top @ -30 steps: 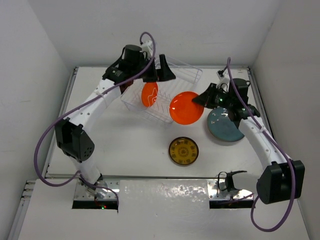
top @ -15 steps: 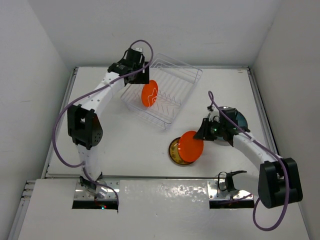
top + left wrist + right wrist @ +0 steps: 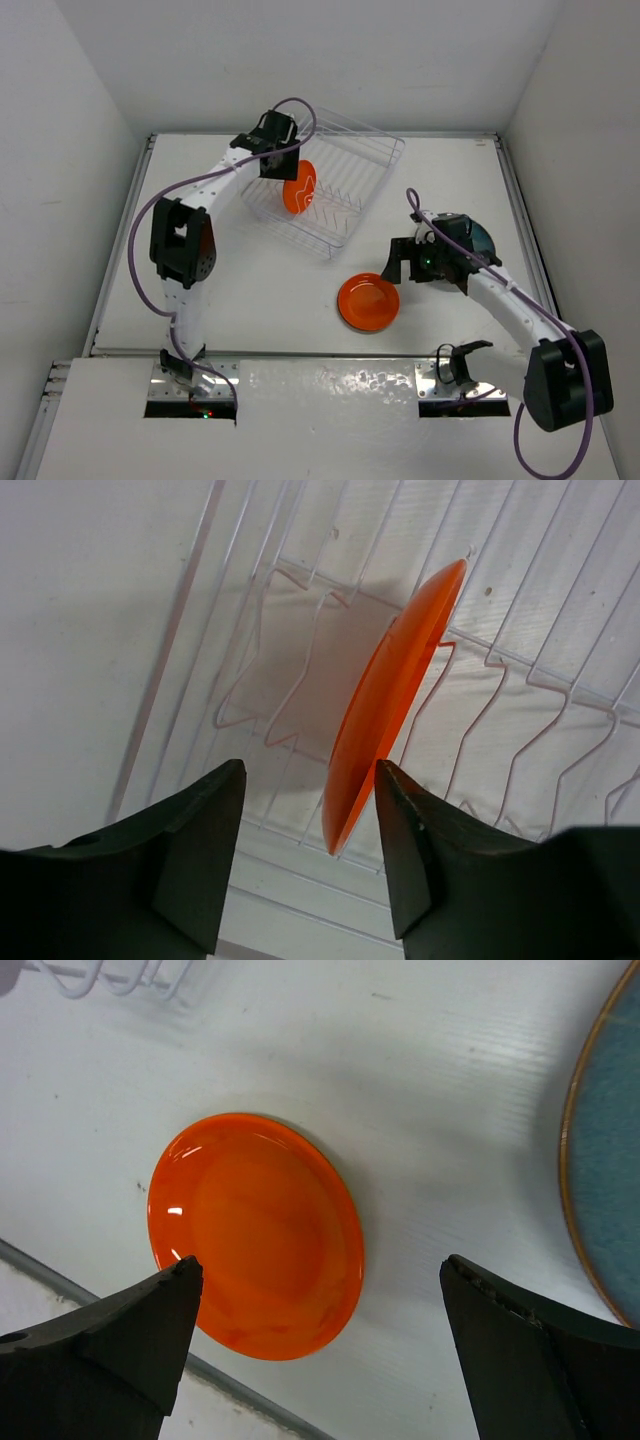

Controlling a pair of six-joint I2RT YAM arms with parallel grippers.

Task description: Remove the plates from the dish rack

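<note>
Between my left gripper (image 3: 305, 875) fingers stands the upright orange plate (image 3: 395, 695), on edge among the tines of the dish rack (image 3: 350, 170). The jaws are spread and not clamped: the plate's lower rim sits in the gap, close against the finger on the right of the wrist view, with a wide gap to the other finger. Whether rim and finger touch I cannot tell. From above, this plate is in the left part of the rack, with the tine rows to its right bare.

My right gripper (image 3: 315, 1360) hovers over the table (image 3: 250, 290) with its jaws wide apart, gripping nothing. The flat orange plate (image 3: 255, 1245) lies face up below and between the fingers, clear of both. Its near rim comes close to the table's front edge, which shows as a pale strip at the lower left of the wrist view.

The blue-grey plate (image 3: 610, 1180) lies flat to the right, well apart from the flat orange plate, with bare table between them. A rack corner shows at the upper left of the right wrist view, and open table separates it from the flat orange plate.
</note>
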